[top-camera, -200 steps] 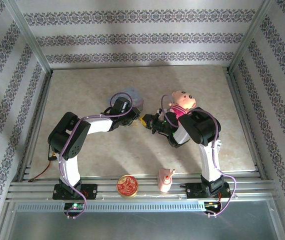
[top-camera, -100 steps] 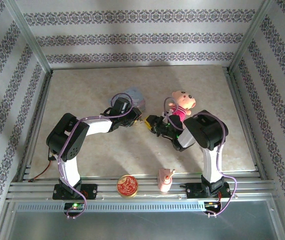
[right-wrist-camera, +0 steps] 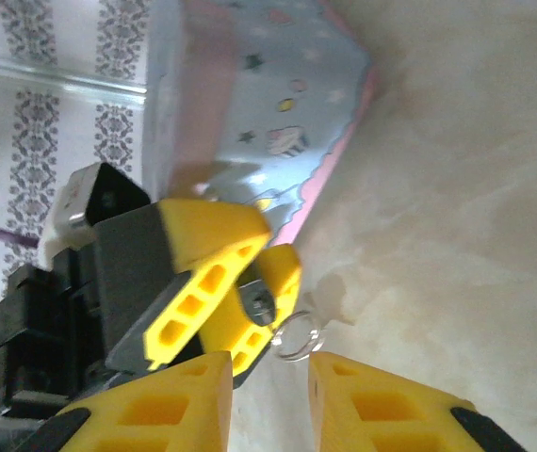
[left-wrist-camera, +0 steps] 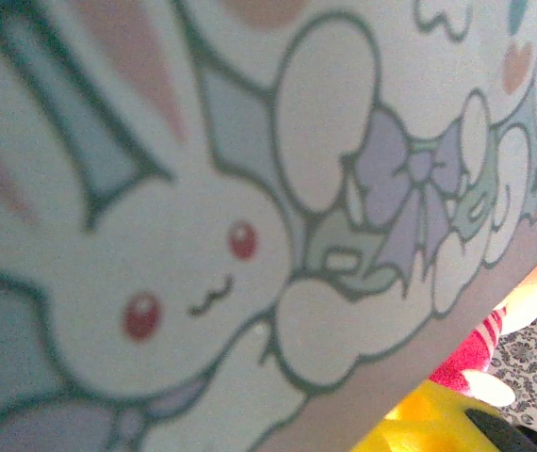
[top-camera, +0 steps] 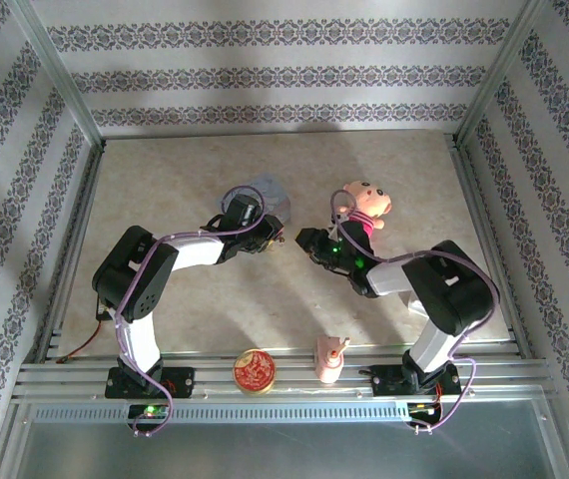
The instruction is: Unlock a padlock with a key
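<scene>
In the right wrist view, the tiny dark padlock [right-wrist-camera: 262,305] sits clamped between the yellow fingers of my left gripper [right-wrist-camera: 270,252], which is shut on it. A silvery key ring [right-wrist-camera: 297,336] hangs at the padlock's lower end; the key's blade is hidden. My right gripper [right-wrist-camera: 270,373] stands open just below, its fingers on either side of the ring without touching it. From above, the left gripper [top-camera: 273,238] and the right gripper [top-camera: 302,239] meet tip to tip at the middle of the table.
The pale blue tin [top-camera: 265,190] lies just behind the left gripper, its bunny print [left-wrist-camera: 203,282] close to the left wrist camera. A pink doll [top-camera: 362,205] stands behind the right gripper. A red round tin [top-camera: 254,370] and a pink figure [top-camera: 330,357] rest on the front rail.
My right gripper has opened and let go of the key. The right arm's elbow has dropped and swung to the right. The left arm has held still.
</scene>
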